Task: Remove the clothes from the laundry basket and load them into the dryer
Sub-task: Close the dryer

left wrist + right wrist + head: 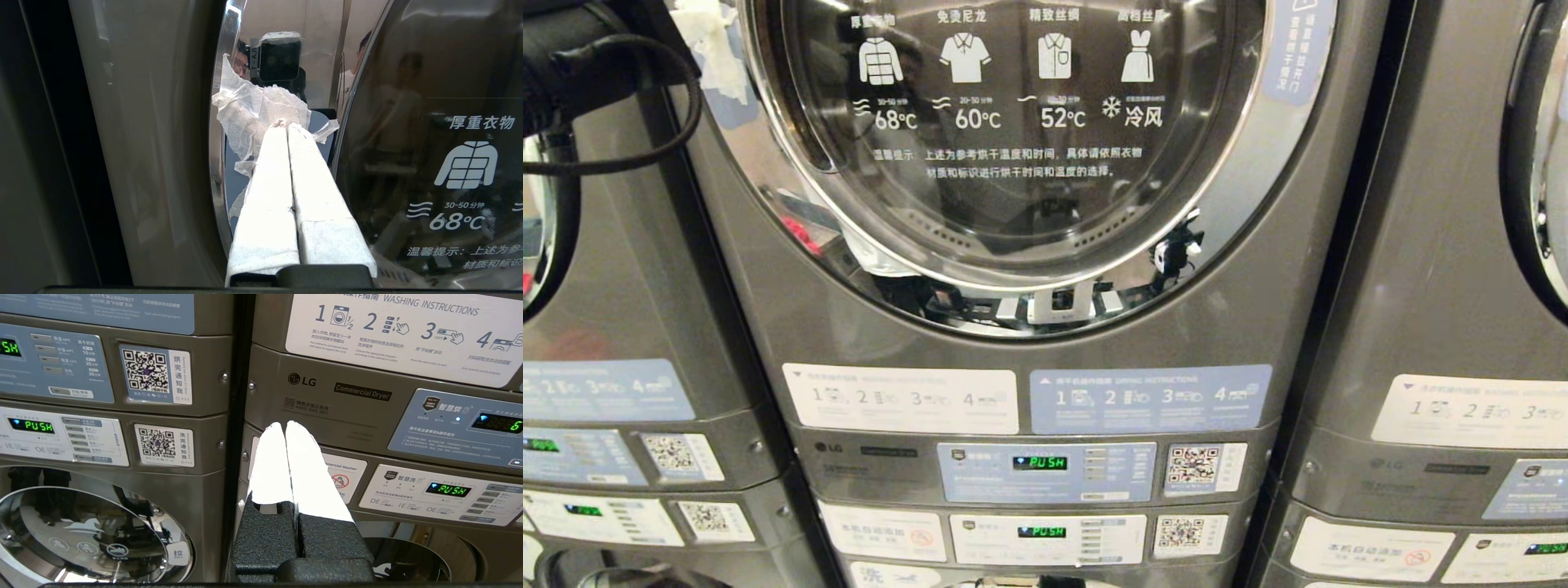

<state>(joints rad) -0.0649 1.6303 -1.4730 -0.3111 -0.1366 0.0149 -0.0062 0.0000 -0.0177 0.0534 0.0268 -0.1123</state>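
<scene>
The dryer (1029, 269) fills the head view, its round door (1021, 131) shut flush against the grey front, so no clothes can go in yet; opening it looks to be the step in hand. The left gripper (286, 125) sits at the door's chrome rim (218, 163) on its left side, fingers (267, 192) pressed together with no gap and nothing between them. They are wrapped in white tissue, and a torn scrap of white is stuck to the rim by the tips, probably padding to protect the surfaces. In my judgement the closed tips are placed at this edge to hook or lever the door, though whether they touch the rim cannot be told. In the head view only the left arm (572, 57) and some tissue show at the upper left corner. The right gripper (285, 424) hangs parked low, closed and empty, facing the control panels (445, 428) of the neighbouring machine, clear of the work. Neither the laundry basket nor any clothes appear in any view. Faint figures of people reflect in the door glass.
</scene>
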